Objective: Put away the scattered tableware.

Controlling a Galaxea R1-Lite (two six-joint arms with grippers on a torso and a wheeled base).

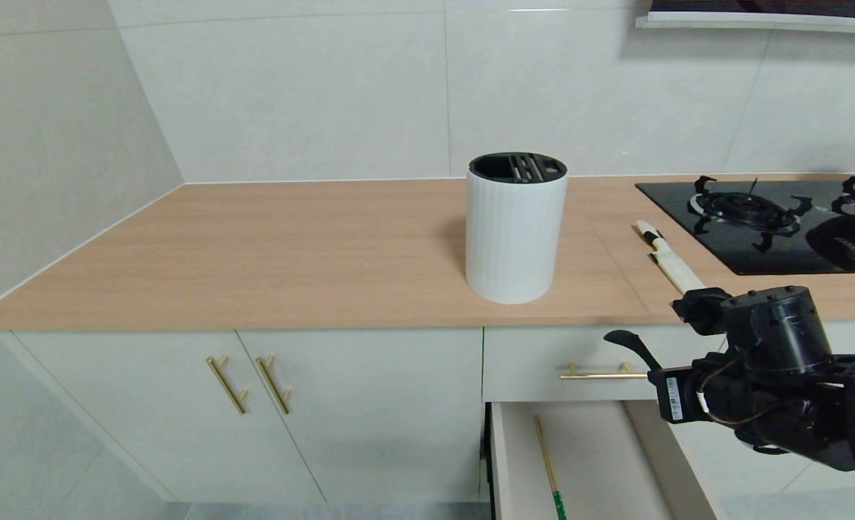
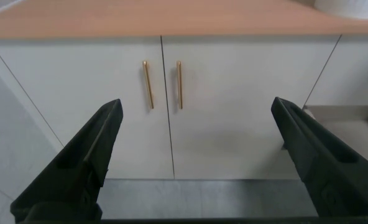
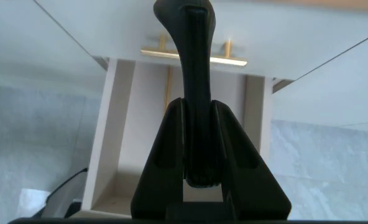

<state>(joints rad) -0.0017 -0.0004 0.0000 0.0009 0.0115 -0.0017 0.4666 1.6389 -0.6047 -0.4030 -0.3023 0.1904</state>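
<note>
Looking across a long wood countertop [image 1: 290,253] running along the tiled wall, with white cabinet doors [image 1: 182,433] below it bearing gold handles [image 1: 227,385]. Finding a black gas hob [image 1: 767,249] set into the countertop on the right. Seeing an open drawer [image 1: 501,462] pulled out beneath a closed drawer front carrying a gold bar handle [image 1: 601,373]. Noting a white ribbed holder [image 1: 515,231] with a black slotted top, standing upright mid-counter and apart from the hob on its left.

Watching the right gripper [image 1: 667,386] hanging in front of the cabinets above the open drawer, clamping a black utensil [image 3: 193,93] between closed jaws, the curved end sticking out past the fingertips. Catching the left gripper [image 2: 196,162] low down, facing the two cabinet doors, jaws spread wide with nothing between them.

Spotting a cream-handled utensil [image 1: 664,256] lying flat on the countertop between the holder and the hob, just beside the hob's edge. Picking out a thin wooden chopstick [image 1: 547,462] with a green tip, lying lengthwise inside the open drawer.
</note>
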